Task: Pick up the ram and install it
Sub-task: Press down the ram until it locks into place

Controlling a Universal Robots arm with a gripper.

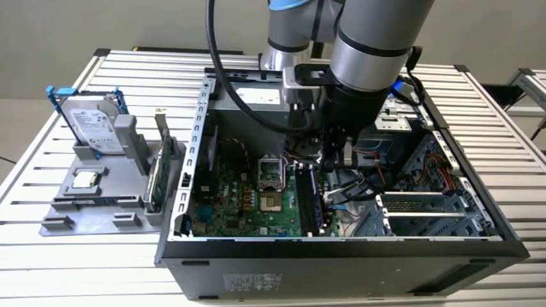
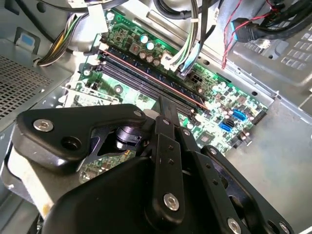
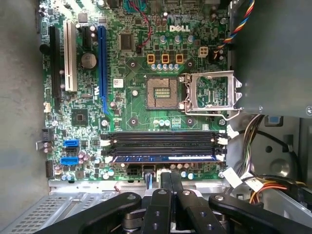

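— Where did the gripper [image 3: 165,183] stand, and how were its fingers [image 3: 165,176]?
— It hung inside the open computer case [image 1: 341,246], its two fingers drawn together with nothing between them, their tips just above the memory slots [image 3: 163,139] on the motherboard [image 3: 131,68].

— And the ram [image 3: 165,158]?
— It sat seated in the slot nearest the fingertips, edge up, a blue-green strip between white latches, directly beneath the fingers; whether they touched it could not be told. In the exterior view it ran as a dark strip [image 1: 309,198] beside the processor socket [image 1: 270,171].

— What surrounded the machine?
— The case lay on a table [image 1: 137,70] of pale metal slats. On the exterior view's left, a grey fixture [image 1: 94,204] held a silver hard drive [image 1: 89,125] in a blue frame and a green expansion card [image 1: 162,166], both upright.
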